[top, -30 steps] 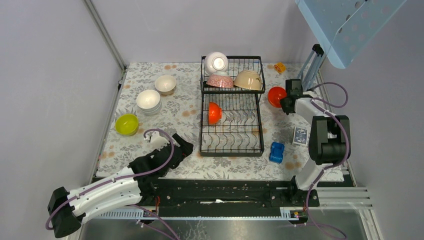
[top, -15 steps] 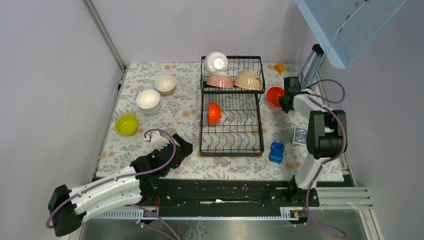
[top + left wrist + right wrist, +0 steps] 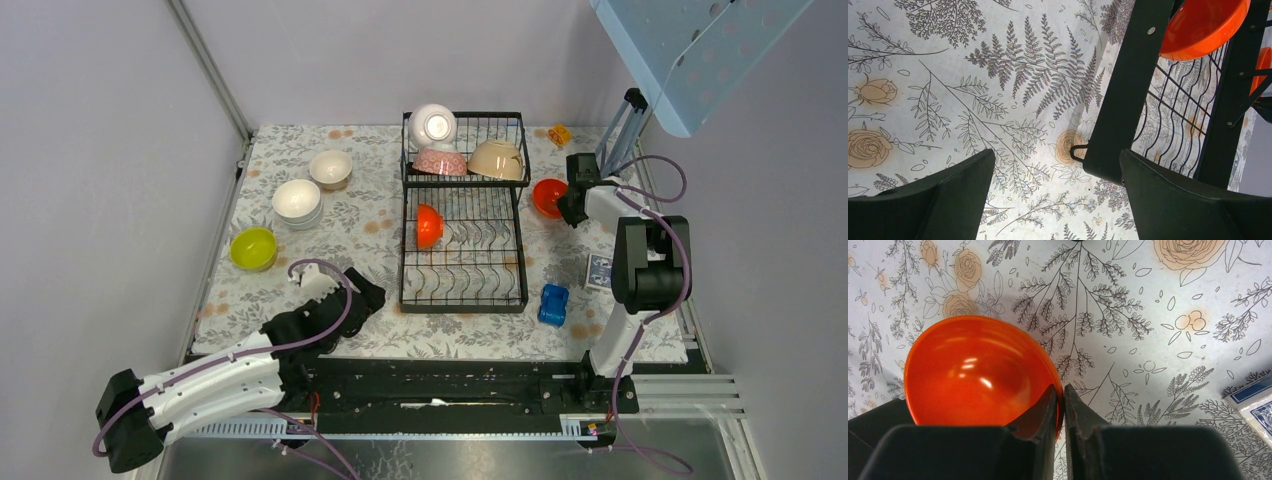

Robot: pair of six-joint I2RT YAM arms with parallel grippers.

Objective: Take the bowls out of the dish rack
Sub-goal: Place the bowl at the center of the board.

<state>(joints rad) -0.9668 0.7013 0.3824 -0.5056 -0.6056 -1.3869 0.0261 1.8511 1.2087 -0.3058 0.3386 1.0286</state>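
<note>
The black dish rack [image 3: 465, 240] stands mid-table. Its upper basket holds a white bowl [image 3: 432, 125], a pink-patterned bowl [image 3: 440, 161] and a beige bowl [image 3: 497, 160]. An orange-red bowl [image 3: 428, 226] stands on edge in the lower tray and shows in the left wrist view [image 3: 1200, 25]. My right gripper [image 3: 562, 204] is shut on the rim of another orange-red bowl [image 3: 975, 372], right of the rack, low over the cloth. My left gripper [image 3: 1055, 192] is open and empty by the rack's front left corner [image 3: 1123, 125].
On the cloth at left are a cream bowl [image 3: 330, 167], stacked white bowls [image 3: 297, 201] and a yellow-green bowl [image 3: 253, 248]. A blue toy block [image 3: 553, 304], a card box [image 3: 600, 271] and a small orange toy [image 3: 560, 134] lie at right.
My right gripper has barely moved with the orange-red bowl, and the arm's elbow has drawn in slightly. The left arm has not moved.
</note>
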